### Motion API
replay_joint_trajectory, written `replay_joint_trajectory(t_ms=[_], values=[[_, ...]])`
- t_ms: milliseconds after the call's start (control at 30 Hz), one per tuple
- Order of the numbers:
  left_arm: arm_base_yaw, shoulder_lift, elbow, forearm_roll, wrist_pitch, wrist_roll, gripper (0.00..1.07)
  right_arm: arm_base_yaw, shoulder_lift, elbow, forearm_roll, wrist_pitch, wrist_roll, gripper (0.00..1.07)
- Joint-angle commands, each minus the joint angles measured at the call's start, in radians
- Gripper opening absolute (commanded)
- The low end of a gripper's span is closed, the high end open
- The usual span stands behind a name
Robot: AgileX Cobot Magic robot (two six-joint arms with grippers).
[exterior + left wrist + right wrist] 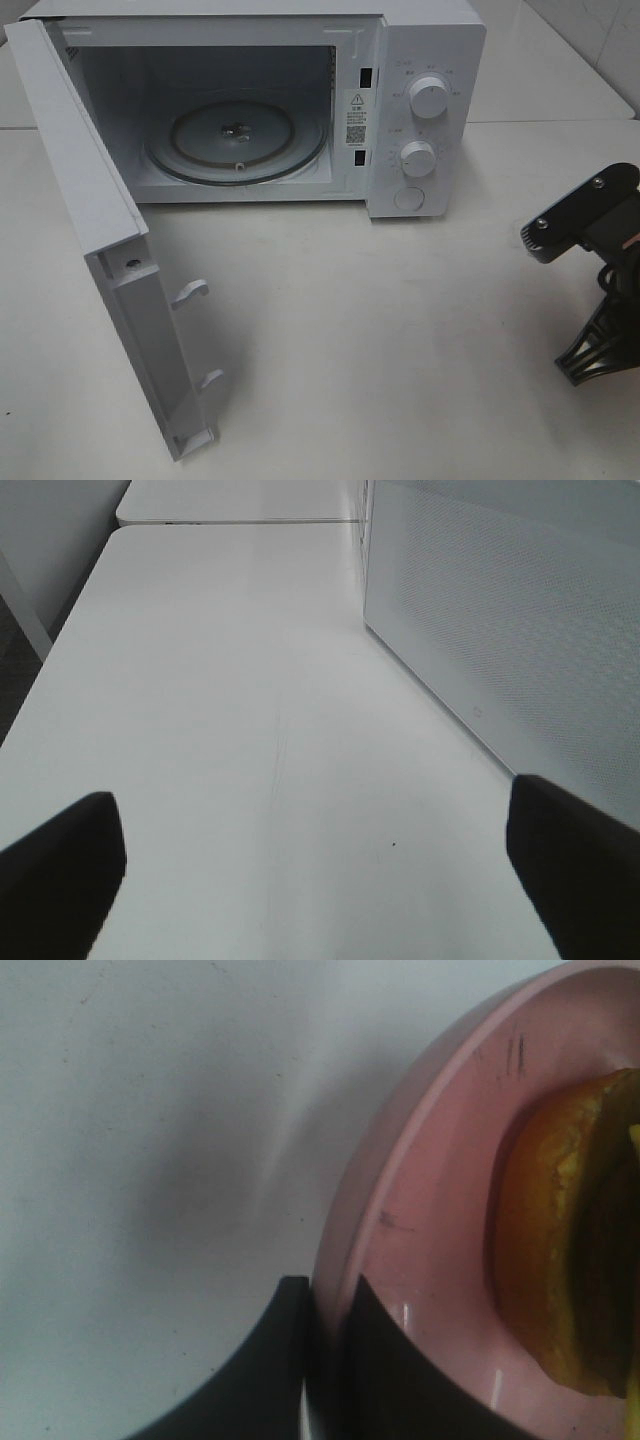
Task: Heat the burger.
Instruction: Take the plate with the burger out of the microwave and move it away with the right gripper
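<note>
From the high camera I see a white microwave at the far side of the white table, its door swung fully open toward the near left, with two latch hooks standing out from the door's inner edge. Inside the cavity lies the glass turntable, bare. On the control panel at the microwave's right sit two round knobs, upper knob and lower knob, with a round button below them. At the right edge of this view I see my right arm, dark, its gripper pointing down and partly cut off by the frame. In the right wrist view the right gripper is clamped on the rim of the pink plate, one finger outside the rim and one inside, almost together. The burger rests on that plate, only its orange-brown bun and a dark band showing, near the held rim but apart from the fingers. In the left wrist view the left gripper stands wide apart over bare table, holding nothing, with the perforated outer face of the microwave door just to one side.
</note>
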Motion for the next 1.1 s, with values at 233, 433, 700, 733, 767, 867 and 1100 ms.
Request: replay_joint_trajectory(t_ms=[233,433,700,733,767,867,1100], values=[[0.001,-0.02,0.003,-0.004,-0.008,-0.004,0.98,-0.132,0.122,-0.013,-0.095,-0.079,0.013,0.04],[0.001,-0.02,0.003,-0.004,-0.008,-0.004,0.98,-0.22,0.204,-0.036,-0.146,-0.148,0.058,0.04],[0.001,-0.02,0.003,-0.004,-0.008,-0.004,0.98,-0.292,0.33,-0.07,-0.309,-0.148,0.323,0.06],[0.001,-0.02,0.003,-0.004,-0.008,-0.004,0.98,-0.292,0.353,-0.07,-0.353,-0.147,0.381,0.06],[0.001,-0.02,0.003,-0.004,-0.008,-0.004,0.98,-0.292,0.353,-0.07,-0.353,-0.147,0.381,0.06],[0.001,-0.02,0.003,-0.004,-0.008,-0.004,0.98,-0.292,0.375,-0.07,-0.41,-0.149,0.463,0.06],[0.001,-0.02,0.003,-0.004,-0.008,-0.004,0.98,-0.292,0.406,-0.07,-0.447,-0.154,0.539,0.13]])
